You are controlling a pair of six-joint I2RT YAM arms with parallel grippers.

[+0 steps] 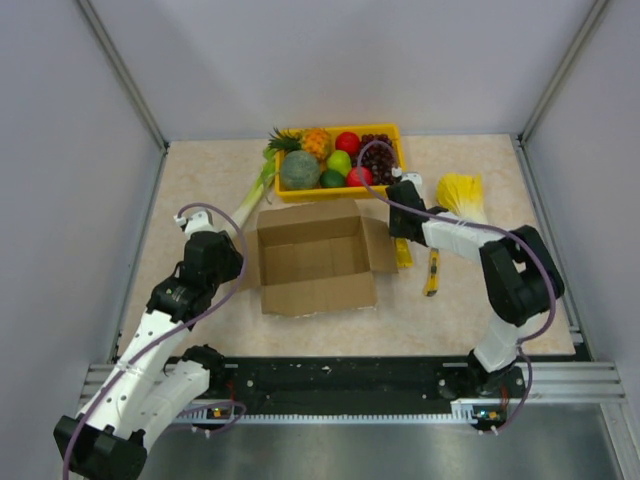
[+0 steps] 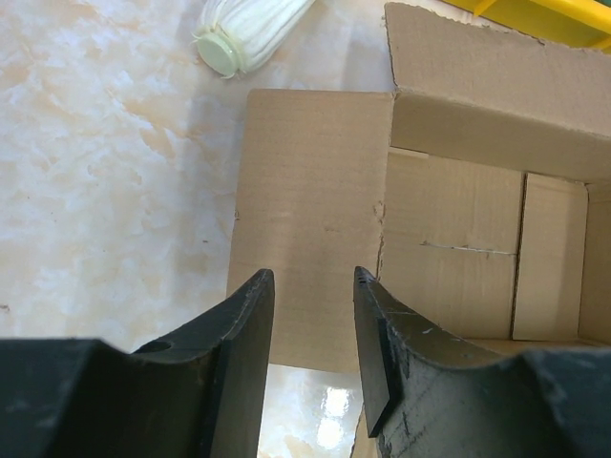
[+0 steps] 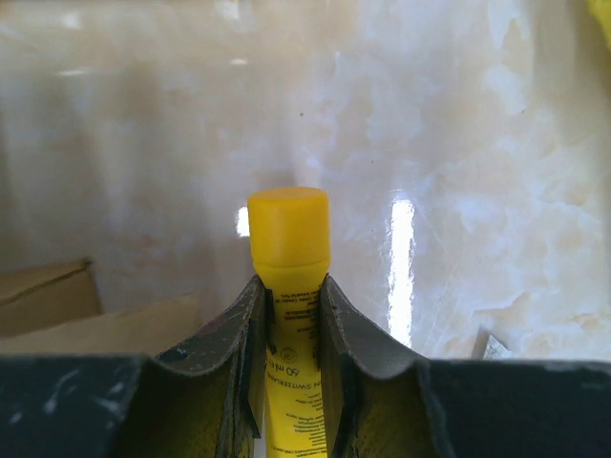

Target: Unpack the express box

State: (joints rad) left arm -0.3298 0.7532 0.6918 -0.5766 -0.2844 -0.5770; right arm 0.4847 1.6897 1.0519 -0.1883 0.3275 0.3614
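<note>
The express box point(image 1: 315, 262) is a brown cardboard carton standing open in the middle of the table, flaps spread, and its inside shows only bare cardboard. My left gripper point(image 1: 238, 264) is open and empty just above the box's left flap point(image 2: 310, 200), jaws point(image 2: 313, 277) straddling nothing. My right gripper point(image 1: 404, 230) hovers beside the box's right flap and is shut on a yellow tube point(image 3: 288, 239) with a yellow cap. The tube hangs down from the fingers in the top view point(image 1: 403, 254), above the marbled table.
A yellow tray point(image 1: 392, 131) of fruit stands behind the box. A leek point(image 1: 252, 198) lies at the back left, its cut end in the left wrist view point(image 2: 250, 33). A yellow utility knife point(image 1: 432, 272) and a yellow-white vegetable point(image 1: 463, 194) lie right of the box.
</note>
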